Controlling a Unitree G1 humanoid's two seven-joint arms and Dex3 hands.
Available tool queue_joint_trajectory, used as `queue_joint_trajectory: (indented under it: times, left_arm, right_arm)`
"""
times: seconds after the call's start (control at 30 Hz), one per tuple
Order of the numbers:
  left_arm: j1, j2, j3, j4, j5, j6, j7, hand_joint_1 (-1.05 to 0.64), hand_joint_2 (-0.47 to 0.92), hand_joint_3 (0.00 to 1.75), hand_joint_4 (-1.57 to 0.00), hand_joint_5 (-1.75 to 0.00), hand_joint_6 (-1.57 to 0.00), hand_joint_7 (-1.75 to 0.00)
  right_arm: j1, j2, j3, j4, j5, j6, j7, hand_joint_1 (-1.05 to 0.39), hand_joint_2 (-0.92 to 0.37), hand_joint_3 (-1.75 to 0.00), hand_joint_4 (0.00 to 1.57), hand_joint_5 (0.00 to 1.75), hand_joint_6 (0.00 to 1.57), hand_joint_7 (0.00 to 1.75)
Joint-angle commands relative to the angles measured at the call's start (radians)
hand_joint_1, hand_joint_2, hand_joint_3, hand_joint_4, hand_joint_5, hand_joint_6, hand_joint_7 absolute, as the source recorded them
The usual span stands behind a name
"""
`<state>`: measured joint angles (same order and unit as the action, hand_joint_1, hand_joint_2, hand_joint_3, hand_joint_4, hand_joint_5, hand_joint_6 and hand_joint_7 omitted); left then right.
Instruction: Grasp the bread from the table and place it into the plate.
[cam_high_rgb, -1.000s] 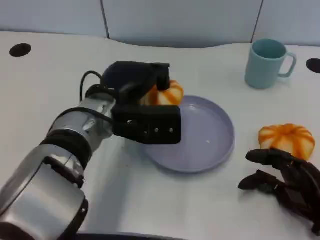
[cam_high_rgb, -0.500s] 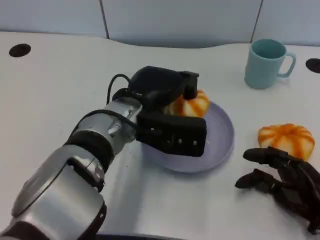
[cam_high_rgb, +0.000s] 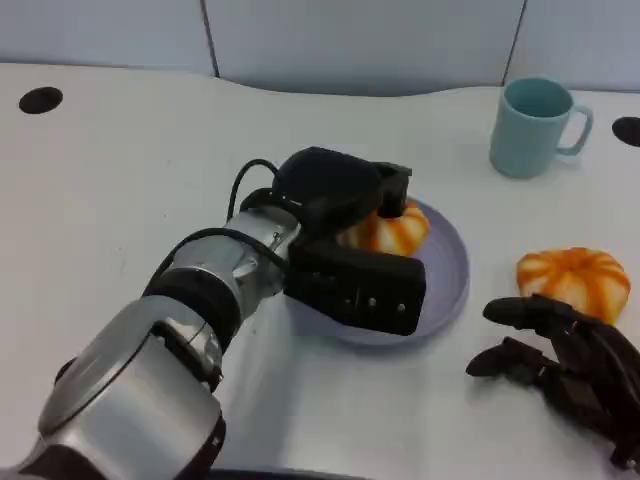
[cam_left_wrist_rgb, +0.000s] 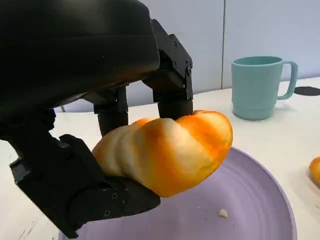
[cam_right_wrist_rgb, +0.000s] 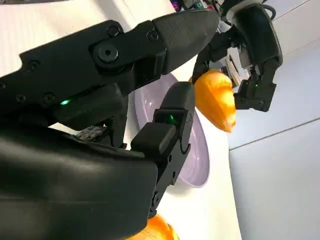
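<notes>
The white bench (cam_high_rgb: 120, 180) carries everything, and at the frame's centre sits the lilac plate (cam_high_rgb: 445, 270), with my left hand (cam_high_rgb: 345, 235) over its left half. That hand grips the bread (cam_high_rgb: 390, 232), an orange-striped bun, fingers above and thumb beneath. The left wrist view shows what the head view cannot: the bread (cam_left_wrist_rgb: 167, 150) hangs clear above the plate's floor (cam_left_wrist_rgb: 240, 210), not yet resting on it. To finish well I judge I should lower until the bun sits on the plate, then spread the fingers gently so it does not roll toward the rim. At lower right my right hand (cam_high_rgb: 565, 365) rests idle with fingers loosely curled, holding nothing, just below a second bun (cam_high_rgb: 573, 278). A teal mug (cam_high_rgb: 535, 125) stands at upper right.
</notes>
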<state>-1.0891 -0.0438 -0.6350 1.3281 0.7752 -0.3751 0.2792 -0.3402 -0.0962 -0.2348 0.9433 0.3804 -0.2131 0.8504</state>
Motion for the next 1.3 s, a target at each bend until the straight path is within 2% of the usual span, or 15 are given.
queue_joint_trajectory:
  times: [0.03, 0.1, 0.17, 0.2, 0.23, 0.3, 0.33, 0.43, 0.53, 0.6, 0.63, 0.73, 0.97, 1.07, 1.3]
  left_arm:
    - [-0.001, 0.009, 0.009, 0.003, -0.012, -0.015, -0.009, -0.27, 0.48, 1.32, -0.92, -1.75, -0.71, -1.75]
    - [-0.002, 0.011, 0.012, 0.004, -0.014, -0.021, -0.020, -0.26, 0.47, 1.34, -0.91, -1.75, -0.71, -1.75]
    - [-0.003, 0.012, 0.013, 0.004, -0.014, -0.021, -0.031, -0.27, 0.44, 1.28, -0.86, -1.74, -0.77, -1.48]
    - [-0.004, 0.011, 0.016, 0.006, -0.016, -0.016, -0.046, -0.28, 0.43, 1.17, -0.85, -1.69, -0.82, -1.30]
    - [-0.005, 0.010, 0.018, 0.006, -0.018, -0.012, -0.059, -0.35, 0.52, 0.78, -0.83, -1.61, -0.94, -0.87]
    - [-0.006, 0.008, 0.026, 0.006, -0.024, -0.006, -0.082, -0.39, 0.69, 0.40, -0.80, -1.49, -1.09, -0.43]
    - [-0.005, 0.007, 0.028, 0.005, -0.024, -0.007, -0.088, -0.41, 0.76, 0.31, -0.78, -1.38, -1.09, -0.28]
    - [-0.003, 0.010, 0.028, 0.004, -0.024, -0.013, -0.102, -0.43, 0.80, 0.28, -0.74, -1.11, -0.99, -0.09]
    - [-0.004, 0.011, 0.017, 0.004, -0.015, -0.008, -0.106, -0.47, 0.80, 0.28, -0.71, -0.94, -0.92, -0.02]
    - [-0.005, 0.011, 0.007, 0.005, -0.007, -0.002, -0.113, -0.54, 0.86, 0.19, -0.70, -0.74, -0.86, -0.01]
    - [-0.007, 0.010, 0.004, 0.006, -0.005, 0.004, -0.127, -0.59, 0.89, 0.13, -0.64, -0.60, -0.78, 0.00]
    - [-0.015, 0.007, -0.003, 0.009, 0.000, 0.024, -0.176, -0.68, 0.92, 0.14, -0.49, -0.42, -0.60, 0.00]
    - [-0.021, 0.010, -0.011, 0.008, 0.002, 0.040, -0.248, -0.84, 0.92, 0.19, -0.18, -0.24, -0.34, 0.00]
    - [-0.025, 0.011, -0.023, 0.010, 0.012, 0.056, -0.271, -0.91, 0.92, 0.25, -0.04, -0.31, -0.25, 0.00]
    - [-0.027, 0.016, -0.024, 0.009, 0.008, 0.075, -0.294, -0.99, 0.92, 0.31, 0.00, -0.20, -0.17, 0.00]
  right_arm:
    - [0.029, 0.002, 0.007, 0.016, -0.015, 0.024, -0.005, -0.41, -0.92, -0.02, 0.70, 1.03, 0.85, 0.49]
    - [0.028, 0.001, 0.006, 0.019, -0.016, 0.024, -0.007, -0.41, -0.92, -0.02, 0.70, 1.03, 0.85, 0.48]
    - [0.026, 0.002, 0.002, 0.026, -0.011, 0.025, -0.003, -0.40, -0.92, -0.02, 0.71, 1.01, 0.86, 0.46]
    - [0.025, 0.003, 0.001, 0.028, -0.009, 0.027, -0.004, -0.40, -0.92, -0.02, 0.72, 1.00, 0.87, 0.46]
    - [0.025, 0.004, 0.000, 0.028, -0.007, 0.030, -0.004, -0.40, -0.92, -0.01, 0.72, 1.00, 0.87, 0.45]
    - [0.026, 0.005, 0.002, 0.022, -0.009, 0.031, -0.008, -0.41, -0.92, -0.01, 0.73, 0.99, 0.88, 0.45]
    - [0.028, 0.004, 0.006, 0.017, -0.014, 0.028, -0.013, -0.41, -0.92, -0.01, 0.74, 0.99, 0.88, 0.44]
    - [0.032, 0.006, 0.007, 0.006, -0.012, 0.028, -0.008, -0.40, -0.92, -0.03, 0.73, 1.00, 0.88, 0.44]
    - [0.036, 0.005, 0.009, -0.004, -0.014, 0.034, -0.014, -0.41, -0.92, -0.03, 0.71, 1.01, 0.88, 0.44]
    - [0.038, 0.005, 0.010, -0.006, -0.016, 0.036, -0.017, -0.40, -0.92, -0.03, 0.70, 1.02, 0.87, 0.44]
    - [0.037, 0.005, 0.009, -0.003, -0.015, 0.035, -0.015, -0.40, -0.92, -0.03, 0.70, 1.02, 0.87, 0.44]
    - [0.041, 0.009, 0.008, -0.011, -0.013, 0.036, -0.018, -0.40, -0.92, -0.03, 0.70, 1.03, 0.87, 0.44]
    - [0.042, 0.006, 0.010, -0.018, -0.015, 0.042, -0.016, -0.39, -0.92, -0.03, 0.68, 1.04, 0.86, 0.43]
    - [0.037, 0.004, 0.010, -0.004, -0.020, 0.029, -0.019, -0.40, -0.92, -0.03, 0.68, 1.04, 0.87, 0.44]
    - [0.035, 0.003, 0.012, 0.000, -0.019, 0.024, -0.016, -0.41, -0.92, -0.03, 0.69, 1.05, 0.87, 0.45]
